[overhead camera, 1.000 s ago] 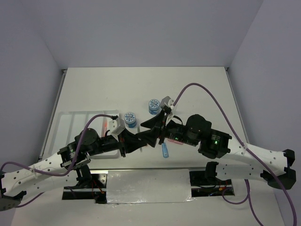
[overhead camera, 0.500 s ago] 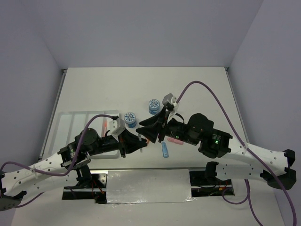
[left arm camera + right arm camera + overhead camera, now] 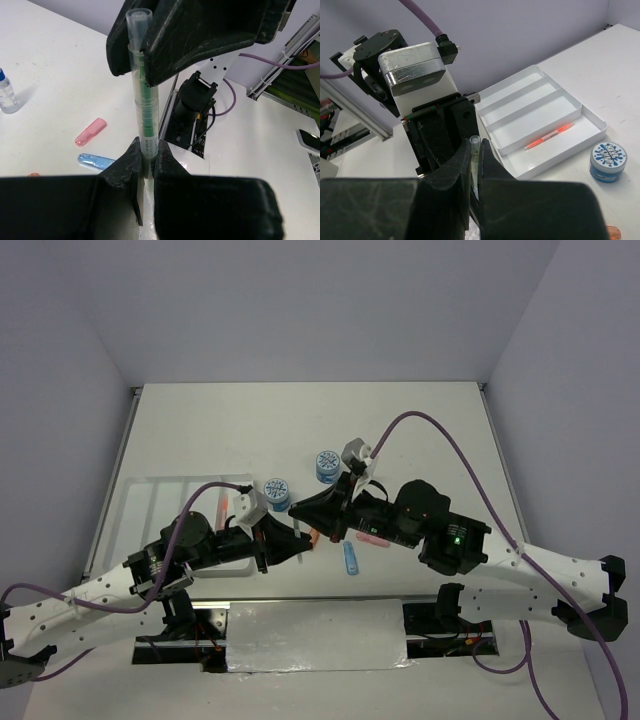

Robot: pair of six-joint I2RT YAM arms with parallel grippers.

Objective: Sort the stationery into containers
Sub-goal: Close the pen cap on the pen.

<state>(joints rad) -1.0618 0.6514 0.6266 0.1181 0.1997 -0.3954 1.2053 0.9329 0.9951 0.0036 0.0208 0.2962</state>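
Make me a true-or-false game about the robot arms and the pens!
1. Both arms are pinching the same green pen. True: the left gripper and right gripper are both shut on the green pen.
2. An orange pen lies in the white tray. True: the orange pen lies in a compartment of the white tray.
3. The pink eraser is in the tray. False: the pink eraser lies on the table.
4. Both patterned pots sit in the tray. False: the near pot and far pot stand on the table.

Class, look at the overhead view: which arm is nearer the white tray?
Left. The left arm hangs over the near right part of the white tray. The right arm reaches in from the right and ends short of it.
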